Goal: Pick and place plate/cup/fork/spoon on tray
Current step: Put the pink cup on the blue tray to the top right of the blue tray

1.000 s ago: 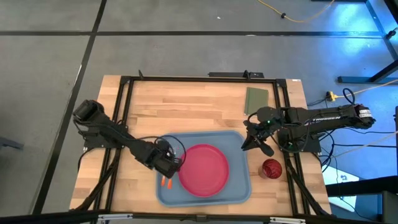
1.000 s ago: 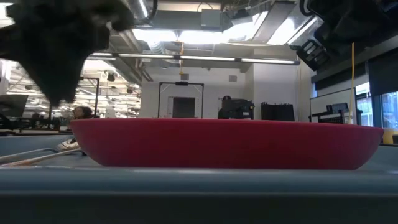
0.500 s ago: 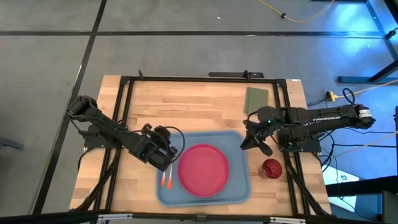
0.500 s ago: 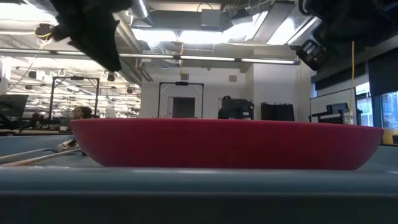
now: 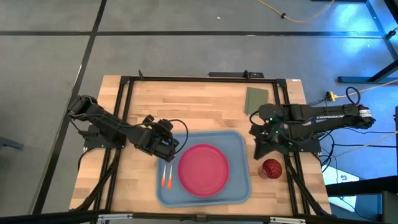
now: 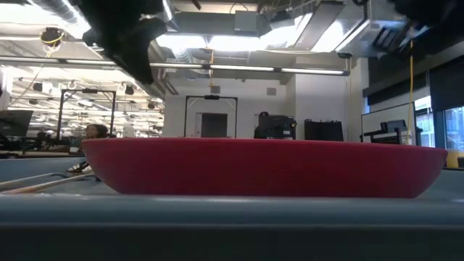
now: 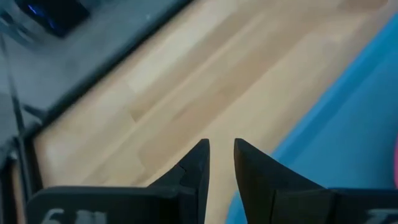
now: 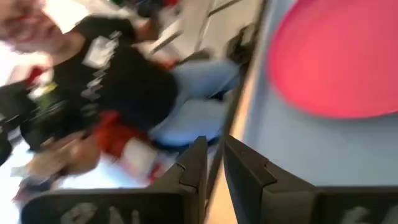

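Observation:
The pink-red plate lies flat in the light blue tray and fills the low view. The fork and spoon lie side by side on the tray's left part, orange handle tips toward the near edge; which is which I cannot tell. The dark red cup stands on the table right of the tray. My left gripper hangs over the tray's far left corner, part open and empty. My right gripper hangs just far of the cup, part open and empty.
A small green pad lies at the table's far right. A black frame runs around the table top. Bare wood lies far of the tray. A person in a black shirt shows beyond the table in the right wrist view.
My left gripper has risen from the tray's left part and gone toward the far edge, leaving the fork and spoon lying on the tray. My right gripper has turned and swung toward the near edge, closer to the cup.

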